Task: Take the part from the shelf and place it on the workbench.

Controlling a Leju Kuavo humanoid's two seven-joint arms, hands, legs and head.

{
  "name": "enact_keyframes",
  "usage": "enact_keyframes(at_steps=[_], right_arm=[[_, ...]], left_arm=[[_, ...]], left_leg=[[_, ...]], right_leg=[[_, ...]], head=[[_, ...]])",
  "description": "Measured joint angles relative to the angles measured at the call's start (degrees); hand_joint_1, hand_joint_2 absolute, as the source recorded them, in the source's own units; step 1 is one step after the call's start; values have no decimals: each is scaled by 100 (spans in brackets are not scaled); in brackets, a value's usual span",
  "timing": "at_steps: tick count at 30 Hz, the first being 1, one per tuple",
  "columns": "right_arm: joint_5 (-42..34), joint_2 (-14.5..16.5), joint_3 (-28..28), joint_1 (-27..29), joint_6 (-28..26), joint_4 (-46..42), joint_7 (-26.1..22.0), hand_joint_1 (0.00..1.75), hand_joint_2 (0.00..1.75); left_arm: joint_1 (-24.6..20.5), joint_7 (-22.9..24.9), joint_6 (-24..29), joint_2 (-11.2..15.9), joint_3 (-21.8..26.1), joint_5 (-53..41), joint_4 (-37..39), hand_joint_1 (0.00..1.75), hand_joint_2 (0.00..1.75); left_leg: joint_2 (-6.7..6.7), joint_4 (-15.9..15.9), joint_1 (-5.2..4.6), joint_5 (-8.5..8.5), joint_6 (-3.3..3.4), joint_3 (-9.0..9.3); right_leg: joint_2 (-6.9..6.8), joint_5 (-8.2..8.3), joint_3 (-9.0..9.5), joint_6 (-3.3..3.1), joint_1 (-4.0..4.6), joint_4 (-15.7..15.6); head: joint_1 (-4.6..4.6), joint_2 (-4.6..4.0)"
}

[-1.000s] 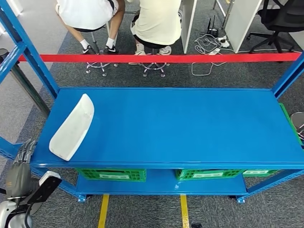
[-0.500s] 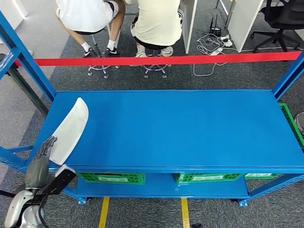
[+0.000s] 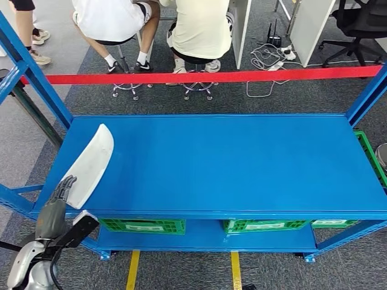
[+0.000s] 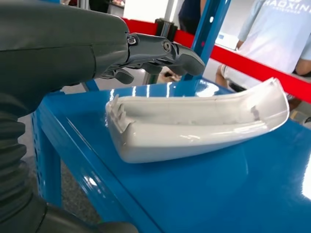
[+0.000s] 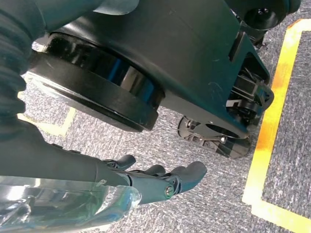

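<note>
A white curved plastic part lies on the left end of the blue shelf, its long side running away from me. My left hand reaches up from below the shelf's front edge, its fingers straight and lying by the part's near end. Close up in the left wrist view, the dark fingers stretch just above and beside the part without gripping it. In the right wrist view my right hand hangs over the grey carpet with straight fingers and nothing in it.
A red tape runs behind the shelf. Two people sit on stools beyond it, and another person's legs stand at the far left. Green crates sit on the lower level. Blue uprights flank the shelf.
The view has shifted slightly. My left hand has risen from below the shelf edge to the part's near end and has held there for the last half second. A person's legs have appeared at far left.
</note>
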Motion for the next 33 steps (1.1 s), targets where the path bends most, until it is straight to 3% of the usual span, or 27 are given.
enact_keyframes(at_steps=[26, 27, 30, 31, 33], right_arm=[[293, 75, 0, -131, 102, 0, 76, 0, 175], [296, 76, 0, -137, 103, 0, 84, 0, 175], [304, 77, 0, -155, 106, 0, 102, 0, 175], [309, 77, 0, -160, 106, 0, 105, 0, 175], [320, 77, 0, -167, 107, 0, 107, 0, 175]], left_arm=[[-650, 319, 34, 190, 21, -72, 705, 4, 175], [-675, 319, 36, 193, 22, -74, 737, 27, 175], [-731, 319, 37, 196, 22, -95, 825, 142, 175], [-741, 319, 38, 196, 22, -104, 852, 159, 175], [-751, 319, 43, 195, 22, -117, 902, 159, 175]], left_leg=[[0, 1, -2, 5, 1, -2], [0, 1, -2, 5, 1, -2], [0, 1, -2, 6, 1, -1], [0, 1, -2, 6, 1, -1], [0, 1, -2, 6, 1, -1]], right_leg=[[-2, 15, 5, 4, -4, -13], [-3, 15, 5, 4, -4, -13], [-3, 15, 5, 4, -4, -13], [-3, 15, 5, 4, -4, -13], [-3, 15, 4, 4, -4, -13]], head=[[-1, 0], [-1, 0], [-1, 0], [-1, 0], [-1, 0]])
